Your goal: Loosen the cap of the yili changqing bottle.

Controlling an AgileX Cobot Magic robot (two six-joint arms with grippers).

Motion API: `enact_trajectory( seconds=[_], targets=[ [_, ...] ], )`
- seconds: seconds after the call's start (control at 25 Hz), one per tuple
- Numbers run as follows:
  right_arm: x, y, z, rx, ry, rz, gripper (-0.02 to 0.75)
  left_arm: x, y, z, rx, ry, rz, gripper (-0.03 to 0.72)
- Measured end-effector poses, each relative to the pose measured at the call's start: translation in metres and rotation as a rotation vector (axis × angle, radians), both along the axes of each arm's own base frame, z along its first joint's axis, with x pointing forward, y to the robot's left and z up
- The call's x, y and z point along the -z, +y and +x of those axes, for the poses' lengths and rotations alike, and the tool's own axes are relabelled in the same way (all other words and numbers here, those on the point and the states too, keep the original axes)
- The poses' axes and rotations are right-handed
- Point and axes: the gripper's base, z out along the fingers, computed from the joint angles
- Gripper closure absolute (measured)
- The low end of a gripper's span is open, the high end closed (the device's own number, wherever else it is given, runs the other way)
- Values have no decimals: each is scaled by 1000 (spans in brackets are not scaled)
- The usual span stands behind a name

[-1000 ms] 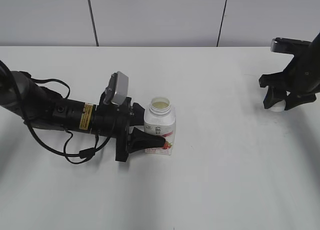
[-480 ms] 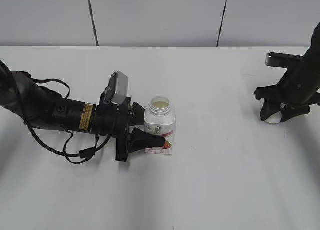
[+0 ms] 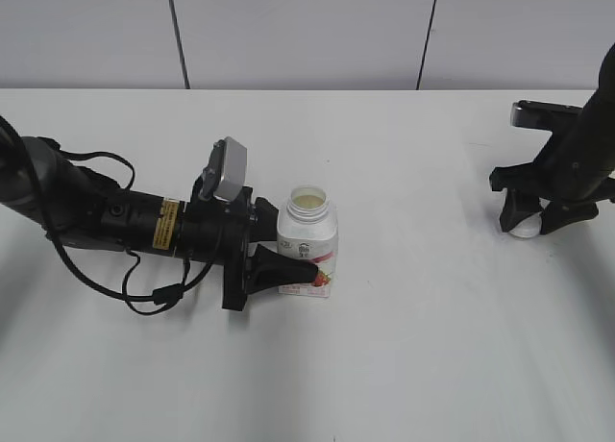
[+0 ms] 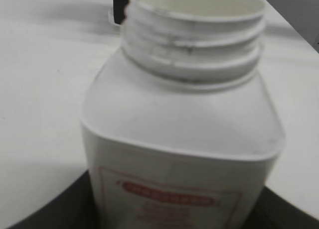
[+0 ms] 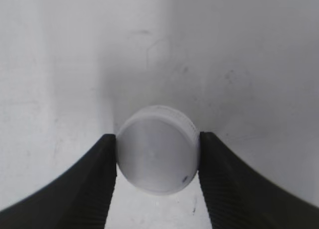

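The yili changqing bottle (image 3: 307, 240) stands upright mid-table with its neck open and no cap on it. My left gripper (image 3: 279, 259) is shut on the bottle's lower body from the left. In the left wrist view the bottle (image 4: 179, 139) fills the frame, showing bare neck threads and the jaws dark at either side. The white cap (image 3: 527, 229) is at the far right, low at the table. My right gripper (image 3: 529, 221) is shut on it. In the right wrist view the cap (image 5: 157, 149) sits flat-top up between the two black fingers (image 5: 157, 162).
The white table (image 3: 413, 346) reaches the grey panelled wall at the back. The left arm lies low across the table's left side with a loose black cable (image 3: 154, 293) looping in front of it.
My right gripper has lowered with the cap, straight down to the table. The left arm and the bottle have not moved.
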Motion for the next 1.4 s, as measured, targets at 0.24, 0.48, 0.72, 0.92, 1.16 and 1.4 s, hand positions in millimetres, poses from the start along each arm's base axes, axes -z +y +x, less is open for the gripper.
enact_trajectory(
  seconds=[0.24, 0.48, 0.72, 0.92, 1.16, 1.4],
  targets=[
    [-2, 0, -1, 0, 2, 1, 155, 0, 0, 0, 0, 0, 0, 290],
    [-28, 3, -7, 4, -1, 31, 266, 0, 0, 0, 0, 0, 0, 290],
    [-71, 5, -19, -1, -41, 58, 289, 0, 0, 0, -3, 0, -1, 290],
    [-91, 5, -25, -6, -77, 62, 290, 0, 0, 0, -3, 1, -4, 290],
    [-96, 5, -26, -7, -87, 62, 290, -1, 0, 0, 0, 10, -14, 151],
    [-96, 5, -26, -7, -87, 62, 290, -9, -1, -1, 11, 14, -32, 78]
  ],
)
